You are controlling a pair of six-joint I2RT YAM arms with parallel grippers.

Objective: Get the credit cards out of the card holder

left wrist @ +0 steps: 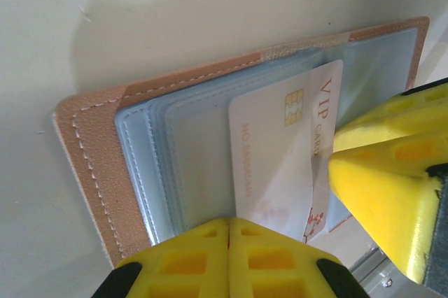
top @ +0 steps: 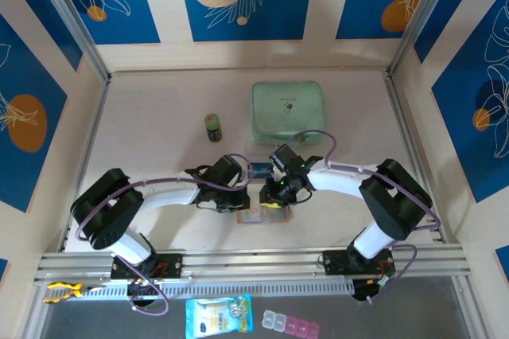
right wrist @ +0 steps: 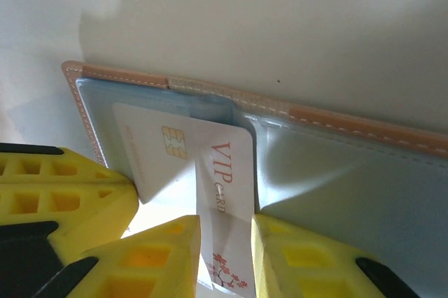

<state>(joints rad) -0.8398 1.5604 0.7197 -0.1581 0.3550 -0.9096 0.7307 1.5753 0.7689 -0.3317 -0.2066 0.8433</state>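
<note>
The right gripper (right wrist: pixel 225 242) straddles the thin, stiff, probably slick card (right wrist: pixel 210 165) at its free end. The left gripper (left wrist: pixel 229 242), fingers together, pins the holder (right wrist: pixel 364 124).

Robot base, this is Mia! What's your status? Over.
Left hand shut, at edge of card holder. Right hand straddles white VIP card, grip unclear. Card sticks out past holder's edge. Nothing blocking it.

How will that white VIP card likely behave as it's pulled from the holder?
Likely stiff but slightly springy: the VIP card looks thin and flat. Its smooth face may slip in the right gripper. The card holder looks light and could drag along unless the left gripper pins it.
</note>
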